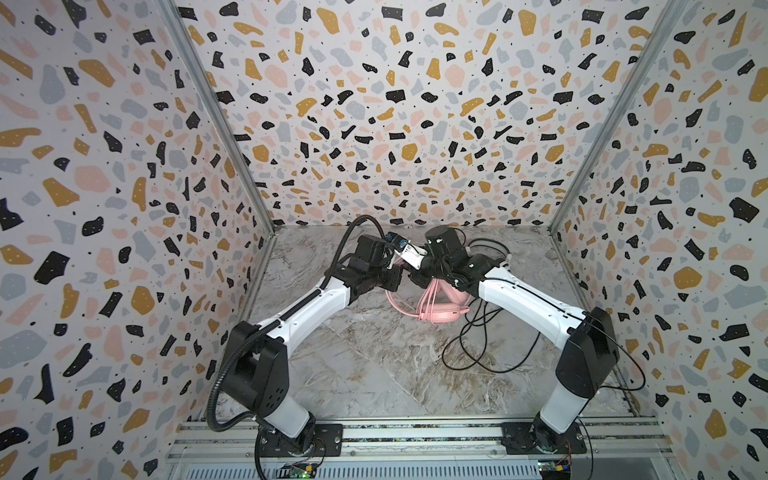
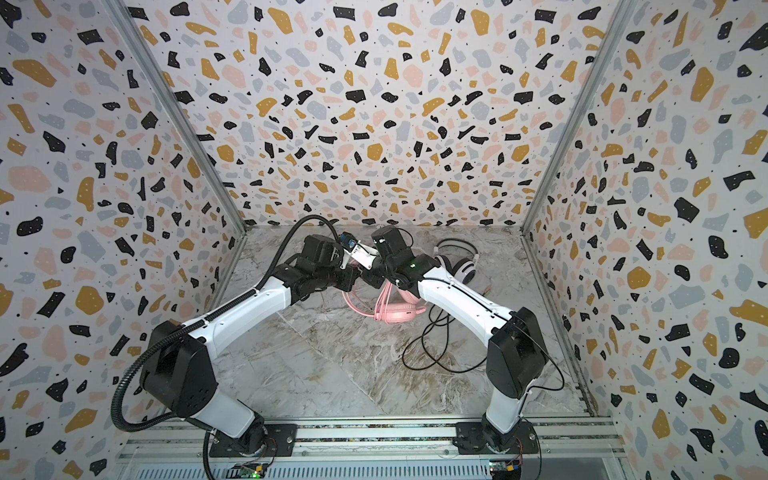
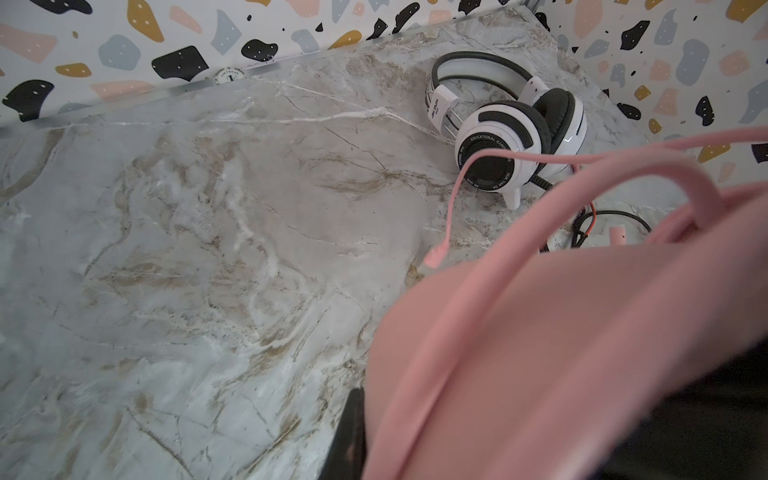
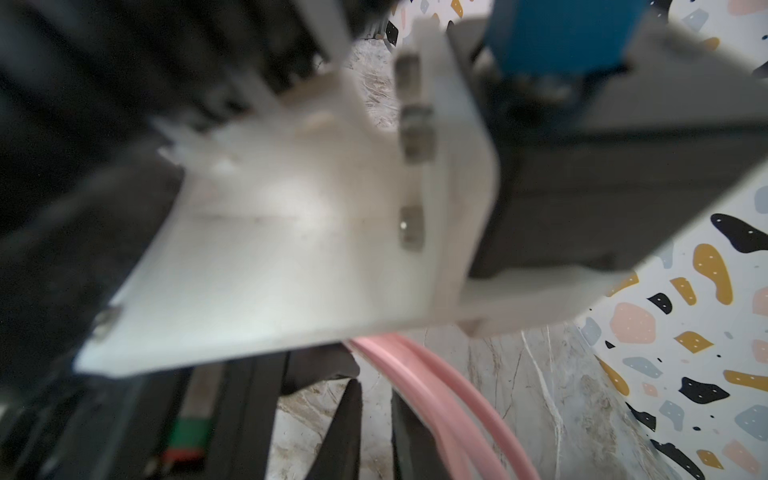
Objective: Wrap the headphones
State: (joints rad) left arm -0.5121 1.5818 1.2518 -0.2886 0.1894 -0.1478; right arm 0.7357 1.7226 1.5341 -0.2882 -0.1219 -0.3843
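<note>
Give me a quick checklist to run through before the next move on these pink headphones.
1. Left gripper shut: ok.
2. Right gripper holding the pink cable: cannot tell.
3. Pink cable wound on the pink headphones: not ok, plug end hangs free.
4. Room between the two grippers: not ok, they crowd together.
5. White-and-black headphones out of the way: ok.
6. Black cable wrapped: not ok, sprawled on the table.

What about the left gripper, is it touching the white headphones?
Apart. In a top view the left gripper is well left of the white headphones; the left wrist view shows marble between.
</note>
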